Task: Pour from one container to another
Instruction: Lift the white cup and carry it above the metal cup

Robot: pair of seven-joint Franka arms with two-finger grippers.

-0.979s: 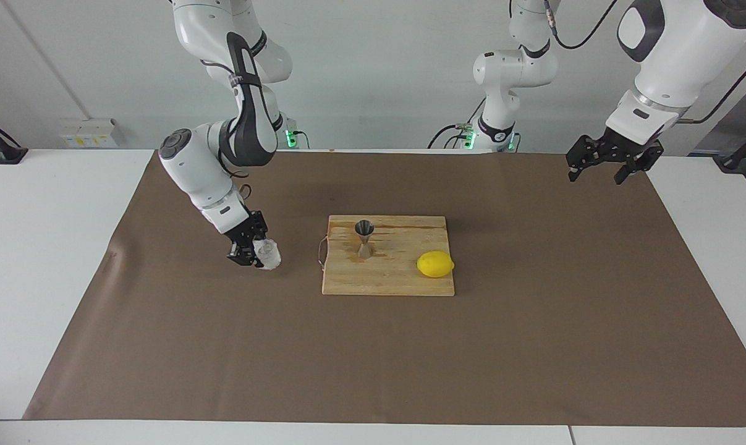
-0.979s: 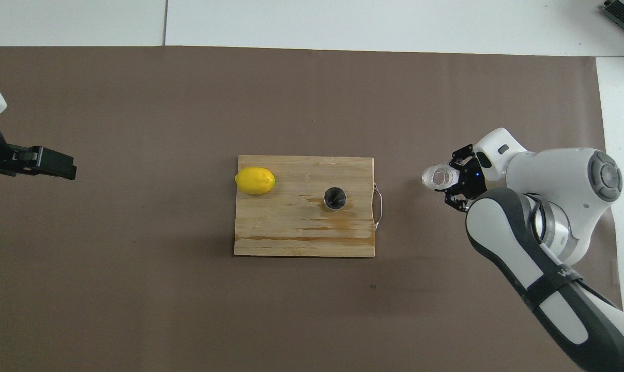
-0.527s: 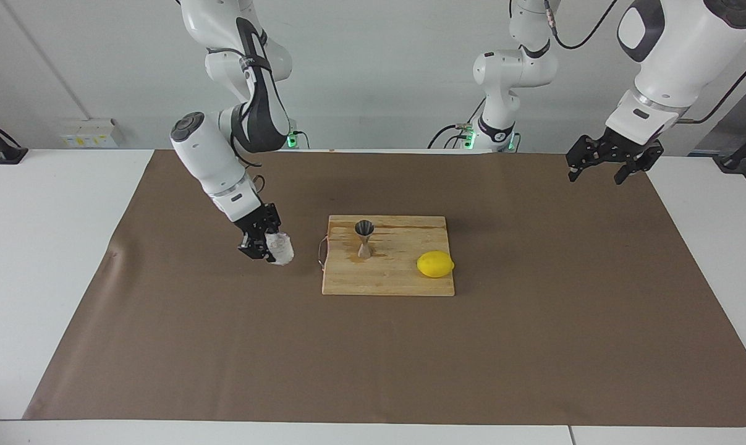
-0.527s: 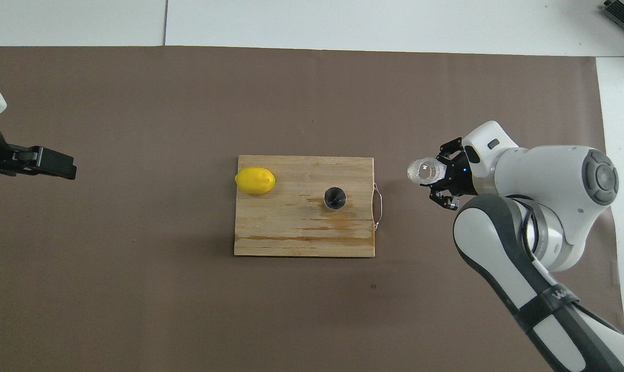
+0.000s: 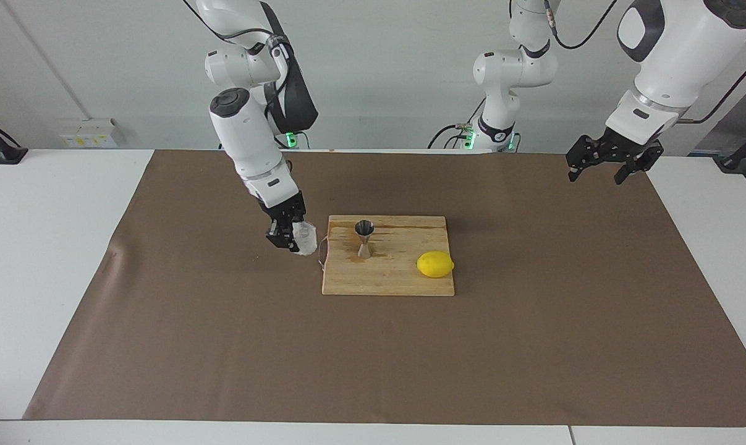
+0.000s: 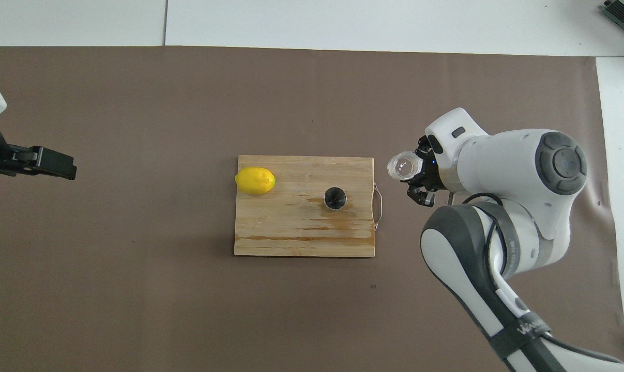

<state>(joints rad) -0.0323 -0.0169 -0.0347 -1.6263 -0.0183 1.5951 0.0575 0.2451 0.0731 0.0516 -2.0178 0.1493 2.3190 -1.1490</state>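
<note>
The small clear crinkled cup (image 5: 305,238) (image 6: 403,166) hangs well above the brown mat, beside the handle end of the wooden board, mouth up. My right gripper (image 5: 292,237) (image 6: 417,178) is shut on its side wall. The steel jigger (image 5: 364,238) (image 6: 335,198) stands upright on the cutting board (image 5: 388,281) (image 6: 291,240), a short way from the cup. My left gripper (image 5: 598,173) (image 6: 58,164) waits open and holds nothing, in the air over the mat at the left arm's end of the table.
A yellow lemon (image 5: 435,264) (image 6: 255,181) lies on the board, beside the jigger toward the left arm's end. A thin wire handle (image 5: 321,252) (image 6: 378,206) sticks out of the board's edge below the cup. The brown mat (image 5: 533,321) covers the table.
My right arm has carried the cup up off the mat and sideways toward the board, still moving, now near its handle. The left arm has not moved.
</note>
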